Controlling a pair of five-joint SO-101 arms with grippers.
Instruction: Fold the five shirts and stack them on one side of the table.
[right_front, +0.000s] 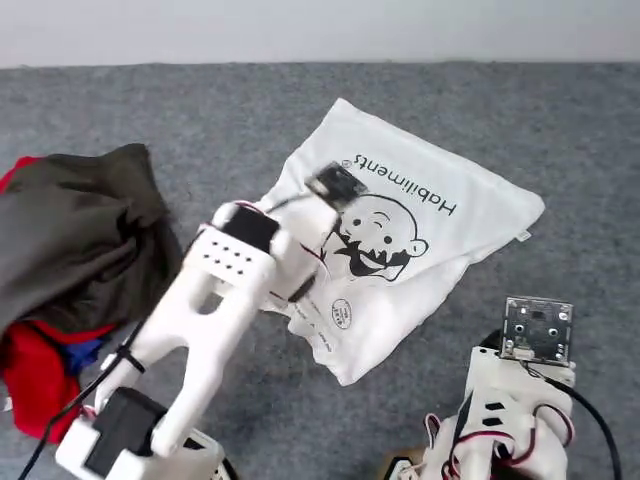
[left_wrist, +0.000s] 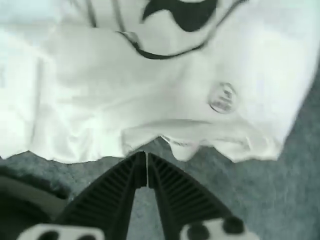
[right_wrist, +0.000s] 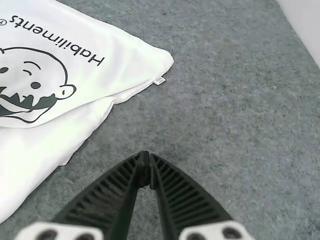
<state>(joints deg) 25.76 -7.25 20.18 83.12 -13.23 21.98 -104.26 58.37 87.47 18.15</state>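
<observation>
Starting at the near edge and working outward.

Right arm (right_front: 510, 420): white, drawn back at the near edge. Right gripper (right_wrist: 145, 167): black ribbed fingers pressed together, nothing between them, poised over bare surface, near the tagged corner of the white shirt (right_front: 400, 250) yet apart from it.

Left arm (right_front: 200, 330): white, stretched from the near edge out over the shirt. Left gripper (left_wrist: 146, 159): likewise pressed together, tips right at the shirt's rumpled hem above a grey strip of surface, no cloth visibly pinched.

White shirt: mid-table, lying flat and askew, partly folded over itself, printed with a black cartoon face and a line of lettering, small tag at one corner.

Pile on the left arm's side, well apart from the right arm: dark garment (right_front: 80, 230) heaped on top, red garment (right_front: 40, 385) beneath and spilling toward the near edge, scrap of blue cloth (right_front: 85, 352) between them.

Surface (right_front: 560, 130): grey, felt-like, faintly mottled, running edge to edge.

Wall (right_front: 320, 30): plain, pale, meeting the surface along the far edge.
</observation>
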